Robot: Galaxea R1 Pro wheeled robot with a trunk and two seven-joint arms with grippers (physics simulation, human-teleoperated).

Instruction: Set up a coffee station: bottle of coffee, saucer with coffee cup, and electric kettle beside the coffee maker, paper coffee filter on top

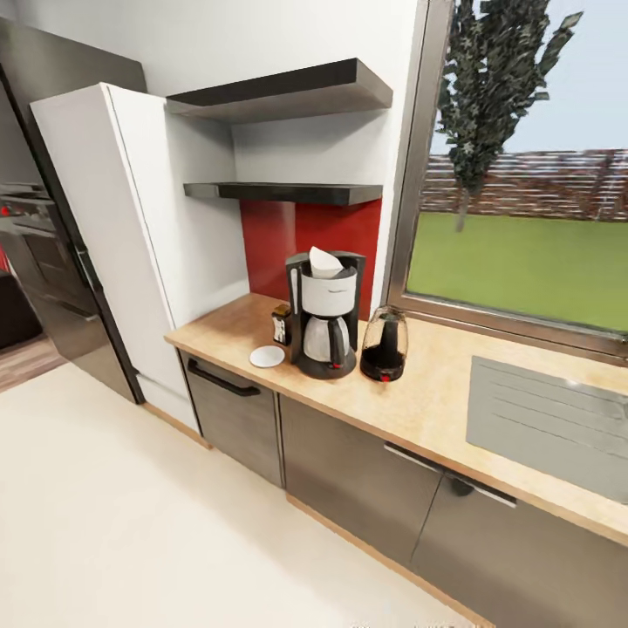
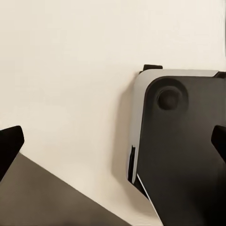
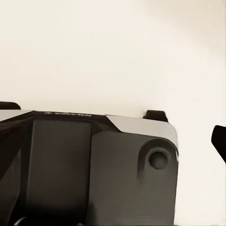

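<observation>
Paper coffee filter [image 1: 324, 261] atop coffee maker [image 1: 324, 316].

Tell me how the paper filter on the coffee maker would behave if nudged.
The paper coffee filter looks thin, so it is probably light and crushable. It sits loosely, poking above the coffee maker, so a nudge could likely tip it off.

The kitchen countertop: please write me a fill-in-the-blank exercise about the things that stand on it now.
1. The paper coffee filter sits on top of the ____.
2. The saucer carries no ____.
3. The electric kettle stands between the coffee maker and the ____.
4. The bottle of coffee stands on the kitchen countertop, not on the kitchen ____.

Missing words: coffee maker; cup; sink; shelf
</observation>
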